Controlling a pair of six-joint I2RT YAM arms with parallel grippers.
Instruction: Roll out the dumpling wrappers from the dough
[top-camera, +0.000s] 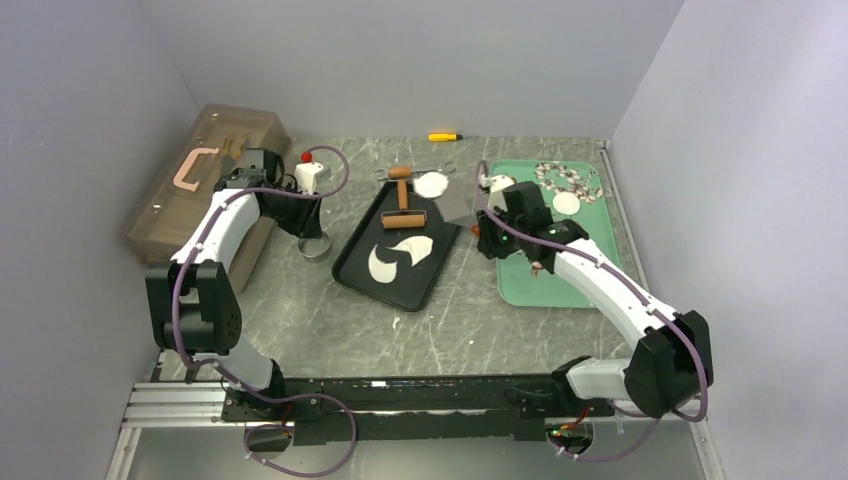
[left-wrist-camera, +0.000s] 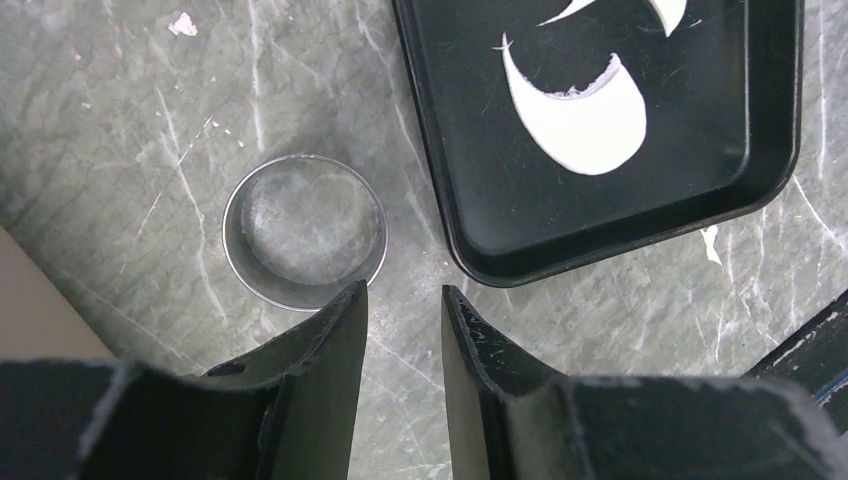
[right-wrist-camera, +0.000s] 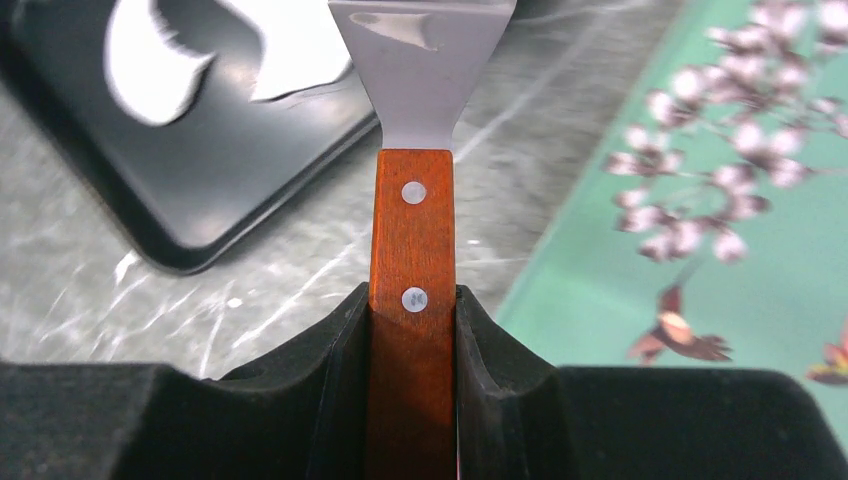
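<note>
Now R gripper (right-wrist-camera: 413, 300) clamps the spatula (right-wrist-camera: 413, 215) by its handle, blade aimed at the black tray (right-wrist-camera: 240, 160). Dough (right-wrist-camera: 150, 55) scraps lie there, ahead and to its left. L gripper (left-wrist-camera: 403, 295) gapes empty, just short of the ring cutter (left-wrist-camera: 304, 232).

On the grey marbled table (top-camera: 450, 320) before me, a black tray (left-wrist-camera: 700, 150) lies at a slant in the middle. A wooden roller (top-camera: 403, 216) rests at its far end. A shiny metal ring cutter (left-wrist-camera: 290, 288) stands on the table just beside the tray's left edge, not touching it. To my right is a green tray (top-camera: 560, 275) printed with blossoms. A spatula (right-wrist-camera: 412, 230), with a riveted wooden handle and a steel blade, points toward the black tray from between the two trays. At my far left sits a brownish translucent box (top-camera: 200, 190) with a pink handle (top-camera: 192, 168). A small yellow pen-like object (top-camera: 444, 136) lies by the back wall.
</note>
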